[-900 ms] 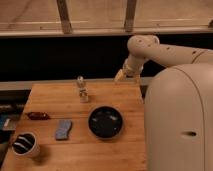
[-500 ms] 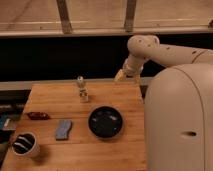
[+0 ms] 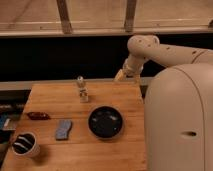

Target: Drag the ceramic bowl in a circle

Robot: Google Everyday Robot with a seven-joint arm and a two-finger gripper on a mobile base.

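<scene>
Bowl (image 3: 105,122) is resting on the counter (image 3: 52,100), right of centre and about midway between the far and near edges.

Camera view: nothing is changing over the last second. The arm (image 3: 165,50) is keeping its raised pose. The pincer (image 3: 120,76) is hanging over the counter's far edge, well apart from the bowl and holding nothing; how far open it is cannot be told. By this judgement, the drag is not yet beginning.

Count: one bowl, one cup (image 3: 26,145), one pad (image 3: 63,128), one red-brown item (image 3: 38,115), one bottle (image 3: 81,90).
</scene>
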